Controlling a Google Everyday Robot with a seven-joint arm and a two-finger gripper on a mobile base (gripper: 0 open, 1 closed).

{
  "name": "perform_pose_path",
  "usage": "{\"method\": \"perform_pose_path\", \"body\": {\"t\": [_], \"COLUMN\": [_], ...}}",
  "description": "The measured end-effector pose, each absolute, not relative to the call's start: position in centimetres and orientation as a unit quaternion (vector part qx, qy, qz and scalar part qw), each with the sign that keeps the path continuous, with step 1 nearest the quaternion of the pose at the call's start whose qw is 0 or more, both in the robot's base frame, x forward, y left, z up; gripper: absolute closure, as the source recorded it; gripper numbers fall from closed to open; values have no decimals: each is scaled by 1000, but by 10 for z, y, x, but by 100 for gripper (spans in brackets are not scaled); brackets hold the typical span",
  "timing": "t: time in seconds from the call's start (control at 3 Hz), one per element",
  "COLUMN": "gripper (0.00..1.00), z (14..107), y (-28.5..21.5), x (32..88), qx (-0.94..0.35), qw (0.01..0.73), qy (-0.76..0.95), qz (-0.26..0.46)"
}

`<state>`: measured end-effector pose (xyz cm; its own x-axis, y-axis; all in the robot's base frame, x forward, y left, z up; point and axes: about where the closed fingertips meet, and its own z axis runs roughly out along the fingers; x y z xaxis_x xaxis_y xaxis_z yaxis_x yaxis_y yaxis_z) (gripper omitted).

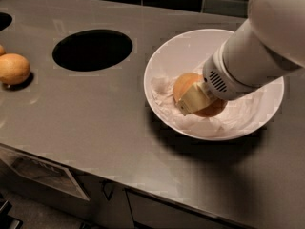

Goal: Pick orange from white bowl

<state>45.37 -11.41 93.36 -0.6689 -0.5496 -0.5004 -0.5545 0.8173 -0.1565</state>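
Note:
The orange (184, 83) is in the white bowl (187, 46) above crumpled white paper (164, 90), right of the counter's middle. My gripper (190, 93) reaches down into the bowl from the upper right. One pale cream finger (193, 98) lies across the front of the orange, and the other is hidden behind the fruit. The gripper is shut on the orange, which is being lifted off the bowl's bottom. The big white arm covers the right part of the bowl.
A dark round hole (92, 49) is cut in the grey counter left of the bowl. A paler yellowish-orange fruit (13, 68) sits at the far left, with another (1, 50) at the frame edge. The counter's front edge (143, 187) runs below the bowl.

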Motion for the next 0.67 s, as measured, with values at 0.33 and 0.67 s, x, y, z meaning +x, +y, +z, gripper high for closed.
{"method": "perform_pose_path", "body": {"t": [0.33, 0.67], "gripper": [100, 100], "z": [946, 996], "y": [-110, -94], "x": [452, 433], "qx": [-307, -333], "qw": [282, 328], "qy": [909, 884], "qz": [0, -8]}}
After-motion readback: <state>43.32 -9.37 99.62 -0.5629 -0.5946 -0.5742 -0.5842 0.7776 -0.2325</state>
